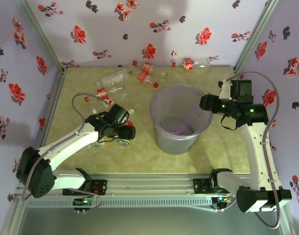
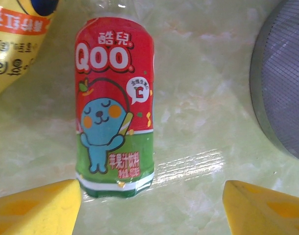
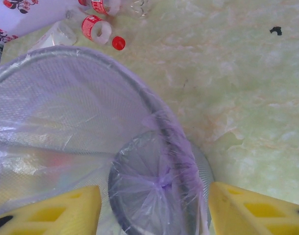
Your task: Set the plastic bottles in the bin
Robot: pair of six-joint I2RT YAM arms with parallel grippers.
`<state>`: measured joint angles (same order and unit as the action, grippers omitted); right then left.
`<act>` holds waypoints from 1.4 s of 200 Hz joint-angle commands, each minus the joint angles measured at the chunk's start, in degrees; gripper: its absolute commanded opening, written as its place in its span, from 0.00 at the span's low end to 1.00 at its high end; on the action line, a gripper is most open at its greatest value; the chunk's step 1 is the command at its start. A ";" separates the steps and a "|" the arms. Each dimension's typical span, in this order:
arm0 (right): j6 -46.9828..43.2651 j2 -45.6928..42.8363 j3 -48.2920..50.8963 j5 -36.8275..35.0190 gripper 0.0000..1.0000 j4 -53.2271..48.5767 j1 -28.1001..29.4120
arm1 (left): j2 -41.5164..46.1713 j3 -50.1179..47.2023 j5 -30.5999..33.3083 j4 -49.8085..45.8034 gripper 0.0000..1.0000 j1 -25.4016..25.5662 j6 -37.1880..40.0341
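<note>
Under the left wrist, you see the left claw (image 2: 150, 186) spread around the base of the red-labelled bottle (image 2: 114, 112), cap cropped, lying on the table (image 2: 198, 98). Over the bin (image 3: 66, 88) the right claw (image 3: 154, 188) gapes; overhead, clear bottles (image 1: 112, 78) lie near the far wall.

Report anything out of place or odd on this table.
The plastic bottles lie scattered on their sides toward the back, not yet binned. The bin stands upright, its liner bunched into a knot inside.

A round grey mesh bin with a translucent lavender plastic liner (image 1: 176, 142) stands on the green marbled tabletop (image 1: 135, 156). Clear red-capped plastic bottles (image 1: 148, 68) lie scattered beyond.
</note>
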<state>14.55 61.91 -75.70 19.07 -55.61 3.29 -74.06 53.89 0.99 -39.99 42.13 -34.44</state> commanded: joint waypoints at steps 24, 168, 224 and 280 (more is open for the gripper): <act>-1.40 -0.29 0.47 -2.32 0.57 0.00 0.18 | -4.93 -0.52 0.56 3.96 0.75 0.94 -2.81; -2.00 -1.90 -7.01 -1.96 0.78 3.72 0.20 | -15.71 -3.26 4.50 9.80 0.59 -0.34 -1.97; -0.14 -0.17 -10.50 1.76 0.78 6.67 2.73 | -10.93 0.74 4.85 6.95 0.44 -0.49 0.29; 5.04 3.98 -14.08 4.97 0.80 15.79 12.49 | 1.35 12.37 5.51 6.97 0.46 -0.08 7.25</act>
<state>15.92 64.03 -87.46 20.91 -46.78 11.55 -78.74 60.18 4.93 -34.48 42.09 -32.18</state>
